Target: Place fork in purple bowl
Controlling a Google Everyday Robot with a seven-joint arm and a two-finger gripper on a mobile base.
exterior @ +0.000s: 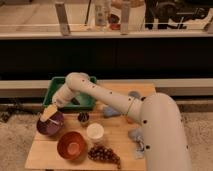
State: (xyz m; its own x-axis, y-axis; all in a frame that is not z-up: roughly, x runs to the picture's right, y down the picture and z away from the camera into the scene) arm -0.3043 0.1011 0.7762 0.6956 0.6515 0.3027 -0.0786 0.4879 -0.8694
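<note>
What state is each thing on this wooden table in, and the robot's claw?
Round dark purple bowl: upright, under the gripper.
Gripper: low over the purple bowl's rim.
Round orange-brown bowl: upright, open side up.
Small white cup: upright.
Bunch of dark grapes: lying at the table's front edge.
Green plastic bin: upright, behind the arm.
Fork: not discernible.

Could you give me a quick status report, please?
Gripper over purple bowl. Fork not discernible. Orange bowl and white cup nearby, not blocking.
</note>
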